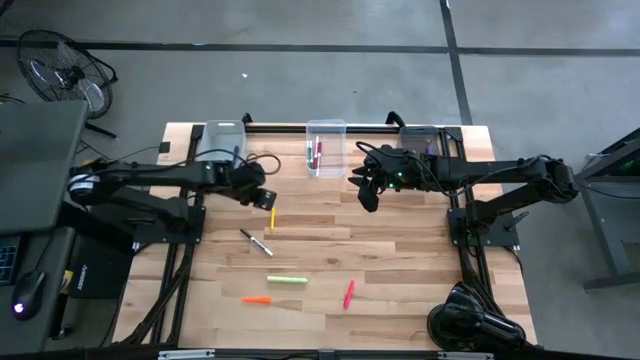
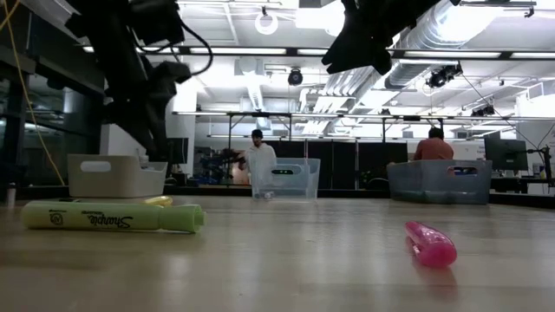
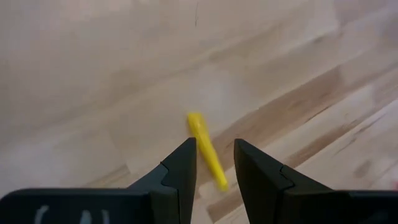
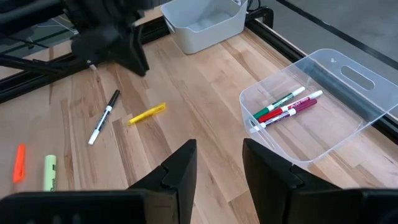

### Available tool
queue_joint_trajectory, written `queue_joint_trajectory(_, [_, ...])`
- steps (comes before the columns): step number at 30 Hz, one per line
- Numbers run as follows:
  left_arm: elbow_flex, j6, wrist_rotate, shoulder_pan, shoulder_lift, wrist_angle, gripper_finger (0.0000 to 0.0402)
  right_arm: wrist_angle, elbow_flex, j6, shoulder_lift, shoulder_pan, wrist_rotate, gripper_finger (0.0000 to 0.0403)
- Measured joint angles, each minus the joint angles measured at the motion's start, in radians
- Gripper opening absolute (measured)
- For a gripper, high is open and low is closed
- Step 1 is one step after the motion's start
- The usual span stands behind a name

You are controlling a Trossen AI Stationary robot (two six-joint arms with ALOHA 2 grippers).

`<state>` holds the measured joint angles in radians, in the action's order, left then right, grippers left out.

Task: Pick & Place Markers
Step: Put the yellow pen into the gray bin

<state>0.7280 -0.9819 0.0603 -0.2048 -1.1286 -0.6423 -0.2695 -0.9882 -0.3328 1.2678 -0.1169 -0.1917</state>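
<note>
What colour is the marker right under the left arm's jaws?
Yellow. The yellow marker shows best in the left wrist view.

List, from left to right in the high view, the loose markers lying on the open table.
Black-and-white marker → orange marker → yellow marker → light green marker → red marker.

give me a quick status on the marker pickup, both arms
Left gripper open, empty, above yellow marker. Right gripper open, empty, near middle bin. Three markers binned, five on table. Nothing in the way.
</note>
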Motion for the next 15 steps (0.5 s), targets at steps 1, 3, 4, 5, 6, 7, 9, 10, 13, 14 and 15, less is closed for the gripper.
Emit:
queue_joint_trajectory(1, [0.0, -0.001, -0.009, 0.007, -0.02, 0.004, 0.0106, 0.0, 0.0, 0.0, 0.0, 0.0, 0.0, 0.0119])
queue_joint_trajectory(3, [0.0, 0.001, -0.036, 0.02, -0.058, 0.02, 0.0106, 0.0, 0.0, 0.0, 0.0, 0.0, 0.0, 0.0119])
queue_joint_trajectory(4, [0.0, 0.005, -0.049, 0.027, -0.077, 0.032, 0.0106, 0.0, 0.0, -0.001, 0.0, 0.0, 0.0, 0.0119])
queue_joint_trajectory(5, [0.0, 0.005, -0.056, 0.035, -0.095, 0.047, 0.0106, 0.0, 0.0, -0.002, 0.0, 0.0, 0.0, 0.0119])
queue_joint_trajectory(6, [0.0, 0.006, -0.059, 0.043, -0.108, 0.061, 0.0106, 0.0, 0.0, -0.002, 0.0, 0.0, 0.0, 0.0119])
queue_joint_trajectory(7, [0.0, 0.006, -0.061, 0.049, -0.118, 0.074, 0.0106, 0.0, 0.0, -0.002, 0.0, 0.0, 0.0, 0.0119])
queue_joint_trajectory(9, [0.0, 0.005, -0.072, 0.052, -0.138, 0.103, 0.0106, 0.0, 0.0, -0.003, 0.0, 0.0, 0.0, 0.0119])
queue_joint_trajectory(10, [0.0, 0.004, -0.08, 0.051, -0.148, 0.115, 0.0106, 0.0, 0.0, -0.003, 0.0, 0.0, 0.0, 0.0119])
queue_joint_trajectory(13, [0.0, -0.016, -0.086, 0.048, -0.16, 0.118, 0.0106, 0.0, 0.0, -0.003, 0.0, 0.0, 0.0, 0.0119])
queue_joint_trajectory(14, [0.0, -0.018, -0.078, 0.048, -0.162, 0.117, 0.0106, 0.0, 0.0, -0.003, 0.0, 0.0, 0.0, 0.0119])
queue_joint_trajectory(15, [0.0, -0.017, -0.075, 0.048, -0.163, 0.115, 0.0106, 0.0, 0.0, -0.003, 0.0, 0.0, 0.0, 0.0119])
